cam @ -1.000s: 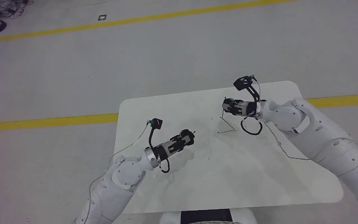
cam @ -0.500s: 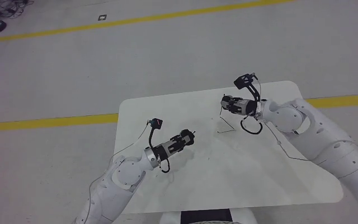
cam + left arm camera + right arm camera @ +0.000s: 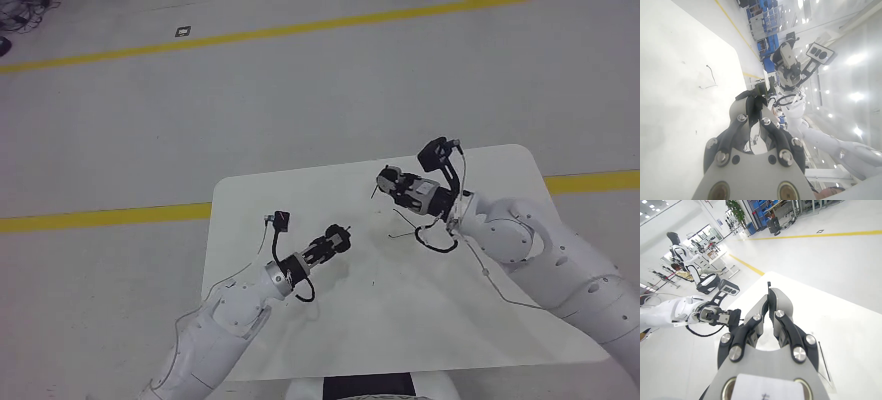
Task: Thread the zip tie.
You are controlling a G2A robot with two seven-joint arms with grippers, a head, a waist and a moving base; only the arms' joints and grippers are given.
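Observation:
My right gripper [image 3: 382,182] hovers over the far middle of the white table [image 3: 300,200]. It is shut on a thin black zip tie [image 3: 769,284], whose end sticks out past the fingertips. Two more black zip ties [image 3: 404,234], their tail ends meeting at an angle, lie flat on the table just below that gripper; they are also seen on the table from the left wrist [image 3: 712,76] and from the right wrist [image 3: 824,361]. My left gripper [image 3: 338,238] is held over the table's middle left, pointing at the right one, shut on a thin black zip tie too [image 3: 753,102].
The table's rounded edges drop to a grey floor with a yellow line [image 3: 100,216]. Black cables loop off both wrists [image 3: 440,243]. Bare tabletop spreads in front of both arms [image 3: 420,310].
My right gripper has moved left along the far side of the table with the zip tie in it. The left arm shifted a little and its gripper turned.

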